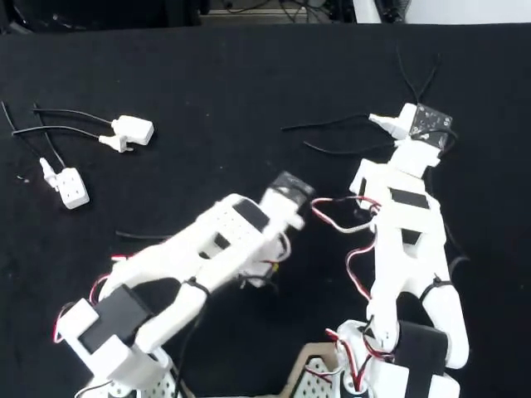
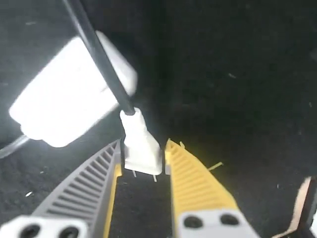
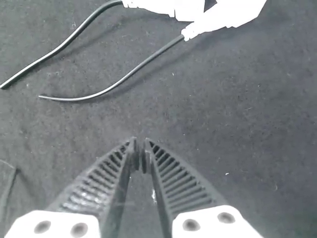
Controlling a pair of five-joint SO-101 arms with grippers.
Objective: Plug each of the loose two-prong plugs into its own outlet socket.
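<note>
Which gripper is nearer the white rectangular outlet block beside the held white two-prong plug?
Left. The left gripper, shut on the white two-prong plug, sits beside the white outlet block; the right gripper, shut, is well short of it.

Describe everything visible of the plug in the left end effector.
The plug is small, white, plastic-looking, with a tapered neck where a black cord leaves it and two thin prongs at the other end. The left end effector clamps it by its sides, prongs pointing back toward the wrist. It is not in the white socket block beside it.
</note>
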